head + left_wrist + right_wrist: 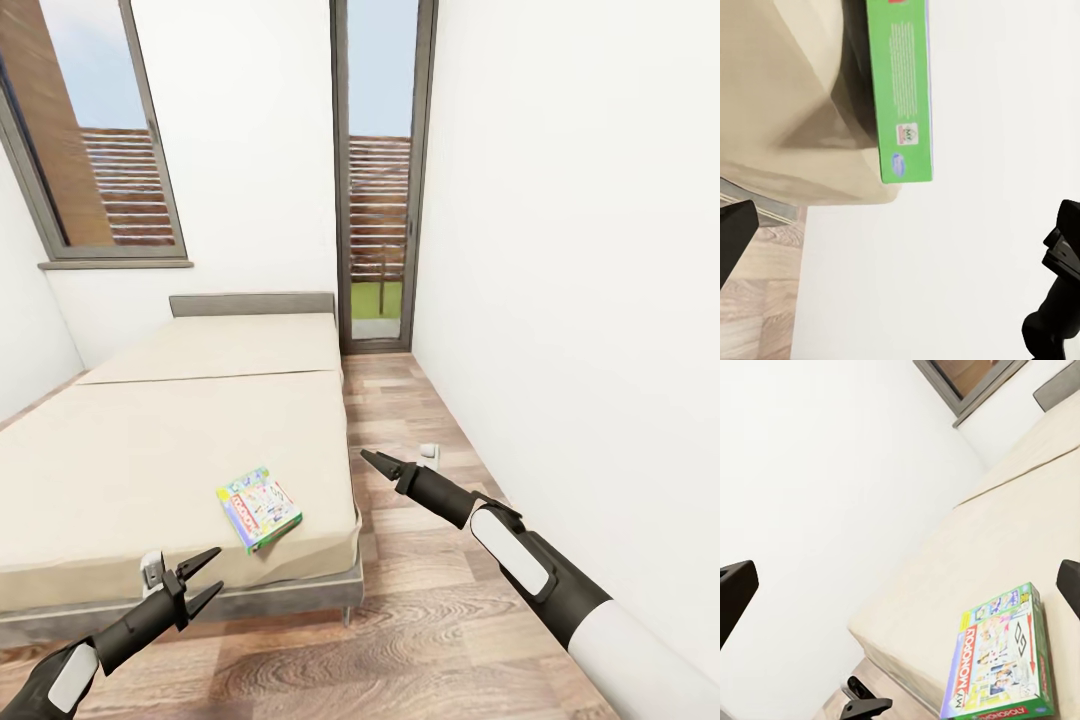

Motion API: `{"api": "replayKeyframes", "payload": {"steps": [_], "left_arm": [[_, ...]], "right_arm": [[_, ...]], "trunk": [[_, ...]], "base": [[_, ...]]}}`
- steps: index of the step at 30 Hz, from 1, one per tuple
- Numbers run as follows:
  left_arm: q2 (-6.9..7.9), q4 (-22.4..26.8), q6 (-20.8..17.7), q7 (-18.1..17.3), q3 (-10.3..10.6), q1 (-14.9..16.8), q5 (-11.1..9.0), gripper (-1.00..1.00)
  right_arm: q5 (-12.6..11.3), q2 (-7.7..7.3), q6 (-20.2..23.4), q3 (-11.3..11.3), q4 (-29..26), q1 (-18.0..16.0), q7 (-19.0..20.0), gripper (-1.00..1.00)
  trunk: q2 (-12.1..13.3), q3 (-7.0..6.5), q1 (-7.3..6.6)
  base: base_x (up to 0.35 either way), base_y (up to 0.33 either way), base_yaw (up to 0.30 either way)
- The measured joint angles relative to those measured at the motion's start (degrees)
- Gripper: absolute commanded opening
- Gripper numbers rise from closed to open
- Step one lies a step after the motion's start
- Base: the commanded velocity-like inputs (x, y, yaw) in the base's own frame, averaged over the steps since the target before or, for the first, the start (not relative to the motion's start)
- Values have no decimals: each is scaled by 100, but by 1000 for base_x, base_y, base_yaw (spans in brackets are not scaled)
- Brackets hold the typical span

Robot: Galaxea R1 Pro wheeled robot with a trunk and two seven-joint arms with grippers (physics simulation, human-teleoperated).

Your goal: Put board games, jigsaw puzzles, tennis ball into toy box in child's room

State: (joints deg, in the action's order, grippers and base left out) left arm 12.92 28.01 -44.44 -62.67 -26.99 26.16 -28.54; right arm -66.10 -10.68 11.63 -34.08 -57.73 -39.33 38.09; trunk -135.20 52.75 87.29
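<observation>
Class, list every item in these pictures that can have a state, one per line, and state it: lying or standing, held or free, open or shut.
Flat white-green Monopoly board game box: lying flat, face up, near the corner of the mattress, held by neither hand.
Wide beige bed with grey padded frame: bare mattress.
Left hand: open, empty, short of the bed's edge.
Right hand: fingers open, holding nothing, over the wood-plank floor.

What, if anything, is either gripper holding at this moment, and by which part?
Nothing is held. The left gripper and the right gripper are both open and empty; the Monopoly box lies untouched near the corner of the bed.
</observation>
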Motion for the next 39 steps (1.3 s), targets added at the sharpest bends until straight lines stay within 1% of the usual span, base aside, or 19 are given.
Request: {"api": "replayKeyframes", "payload": {"steps": [7,17,39], "left_arm": [[-1,3,0,0,-21,0,0,100],[-2,1,0,0,-42,0,0,100],[-2,0,-1,8,-44,0,0,100]], "right_arm": [[0,0,0,0,0,1,-3,100],[0,0,0,0,0,1,-2,100],[7,0,1,0,0,-1,-11,100]], "trunk": [[0,0,0],[0,0,0],[0,0,1]], "base": [[14,0,0],[98,0,0],[4,0,0]]}}
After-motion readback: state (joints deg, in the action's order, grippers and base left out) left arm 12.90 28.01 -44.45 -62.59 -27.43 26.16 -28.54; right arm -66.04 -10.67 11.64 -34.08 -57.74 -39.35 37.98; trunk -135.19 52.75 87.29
